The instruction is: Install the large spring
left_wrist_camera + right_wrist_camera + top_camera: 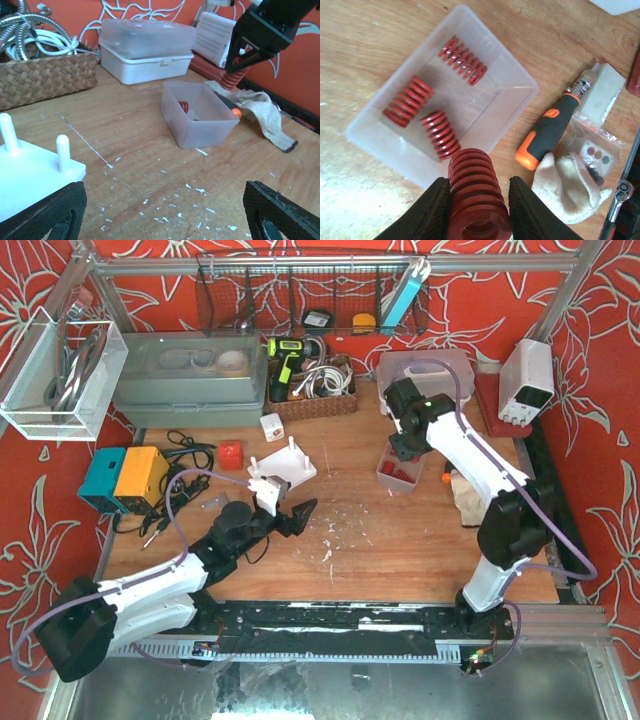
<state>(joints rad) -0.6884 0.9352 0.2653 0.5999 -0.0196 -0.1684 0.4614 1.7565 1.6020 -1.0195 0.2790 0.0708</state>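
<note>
Our right jaws pinch the large red coil spring (476,200) across its coils, holding it over the near rim of the clear plastic bin (532,91), which contains three smaller red springs (440,134). We judge it stiff, fairly heavy and ridged along its sides, so a side grip near mid-length should stop it tilting. Our left jaws stand spread and empty beside the white pegged plate (30,175) on the wooden bench (150,190).
</note>
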